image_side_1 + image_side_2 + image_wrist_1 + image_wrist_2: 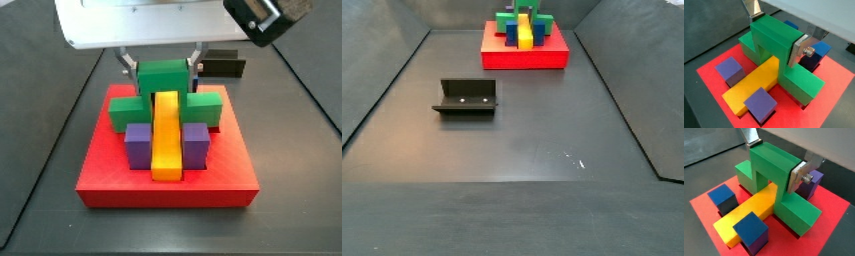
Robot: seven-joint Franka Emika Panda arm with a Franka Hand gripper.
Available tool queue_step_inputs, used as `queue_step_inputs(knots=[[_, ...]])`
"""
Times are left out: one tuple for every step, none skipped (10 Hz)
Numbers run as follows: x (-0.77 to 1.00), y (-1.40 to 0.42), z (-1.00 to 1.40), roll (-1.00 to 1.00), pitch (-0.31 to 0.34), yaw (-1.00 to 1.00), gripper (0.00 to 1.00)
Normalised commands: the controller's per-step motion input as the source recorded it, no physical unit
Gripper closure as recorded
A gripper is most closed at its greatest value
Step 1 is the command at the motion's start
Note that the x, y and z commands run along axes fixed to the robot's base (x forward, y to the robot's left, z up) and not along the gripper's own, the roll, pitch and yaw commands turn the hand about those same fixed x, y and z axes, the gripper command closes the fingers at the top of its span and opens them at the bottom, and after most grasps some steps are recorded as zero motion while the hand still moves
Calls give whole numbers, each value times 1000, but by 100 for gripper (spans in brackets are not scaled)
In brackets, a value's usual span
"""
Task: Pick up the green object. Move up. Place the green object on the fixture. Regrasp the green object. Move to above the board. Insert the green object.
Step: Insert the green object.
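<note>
The green object (771,45) (771,168) stands on the red board (711,72) (704,203), its wide bar low among the blocks. Its raised centre block arches over the middle of the long yellow bar (754,82) (751,210). My gripper (776,32) (775,159) is shut on that centre block, one silver finger (801,47) pressed flat against each side. A side view shows the gripper (164,66) coming down from above onto the green object (166,80). The dark fixture (465,98) stands bare on the floor, well away from the board (523,58).
Purple blocks (138,143) (195,143) flank the yellow bar (166,135) on the board (167,185). Blue and purple blocks (729,69) (722,198) sit close around the green object. The dark floor (543,130) has raised walls at its sides.
</note>
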Motion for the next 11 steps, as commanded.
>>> queue_step_inputs(knots=[[129,0,-63,0,61,-57,100],[129,0,-26,0,80,-77,100],[117,0,-9,9,99,-109,100],[109,20,-14,24,110,-131,100],[109,31,-26,44,121,-137,100],[97,17,-26,47,114,-126,100],[66,6,-26,44,100,-106,100],[0,0,-60,47,56,-63,100],[0,0,-120,50,7,0,100],[0,-26,-163,54,0,0,100],[29,-86,-117,17,0,0,100]])
